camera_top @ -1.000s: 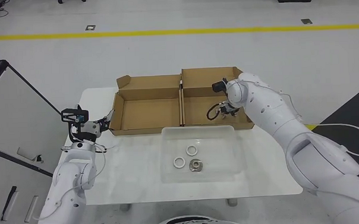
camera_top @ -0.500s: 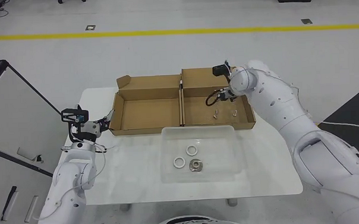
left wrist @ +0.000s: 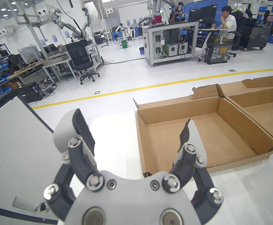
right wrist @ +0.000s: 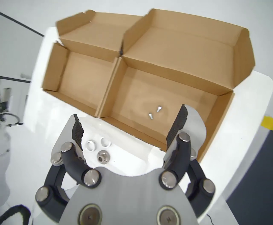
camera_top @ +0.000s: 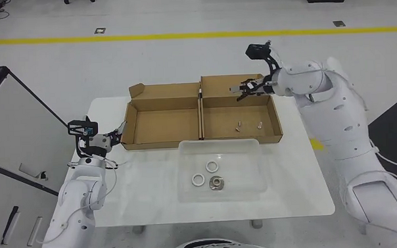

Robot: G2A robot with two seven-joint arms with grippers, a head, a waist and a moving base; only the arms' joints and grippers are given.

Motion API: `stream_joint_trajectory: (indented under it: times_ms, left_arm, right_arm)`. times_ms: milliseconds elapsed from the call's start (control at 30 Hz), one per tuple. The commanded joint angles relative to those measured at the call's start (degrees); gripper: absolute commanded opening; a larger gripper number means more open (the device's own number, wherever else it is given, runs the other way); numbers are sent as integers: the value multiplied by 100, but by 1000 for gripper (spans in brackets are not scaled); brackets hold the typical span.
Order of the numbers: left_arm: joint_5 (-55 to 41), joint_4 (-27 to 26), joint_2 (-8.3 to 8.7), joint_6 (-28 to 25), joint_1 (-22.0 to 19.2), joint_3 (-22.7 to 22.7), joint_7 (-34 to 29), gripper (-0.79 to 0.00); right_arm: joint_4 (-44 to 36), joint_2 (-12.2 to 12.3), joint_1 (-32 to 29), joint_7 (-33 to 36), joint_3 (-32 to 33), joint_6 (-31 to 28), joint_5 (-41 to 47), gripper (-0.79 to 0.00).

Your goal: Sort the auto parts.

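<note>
Fingers (right wrist: 177, 125) wide apart both sides, empty. Right gripper (right wrist: 130, 119) over brown cardboard box (right wrist: 138, 89) with three small silver bolts (right wrist: 151, 115); left gripper (left wrist: 132, 121) by second box (left wrist: 202, 132).

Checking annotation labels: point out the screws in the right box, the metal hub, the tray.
Screws (right wrist: 150, 115): right wrist view, body of the screw nearer the tray.
Metal hub (right wrist: 102, 156): right wrist view, its centre bore.
Tray (camera_top: 245, 166): top view, a bare patch of its floor.

right box (left wrist: 254, 103) cut by edge, tiny parts (camera_top: 239, 128) unidentifiable
</note>
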Motion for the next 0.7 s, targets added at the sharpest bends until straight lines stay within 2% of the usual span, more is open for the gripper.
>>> stream_joint_trajectory:
  times_ms: [0,267,667]
  left_arm:
    - [0,0,0,0,0,0,0,0]
    - [0,0,0,0,0,0,0,0]
    - [0,0,0,0,0,0,0,0]
  right_arm:
    - [-323,41,-195,68,358,-48,545,0]
    - [-1089,209,-933,540,1761,-73,2621,0]
    - [-1189,432,-2051,1336,3581,-192,4886,0]
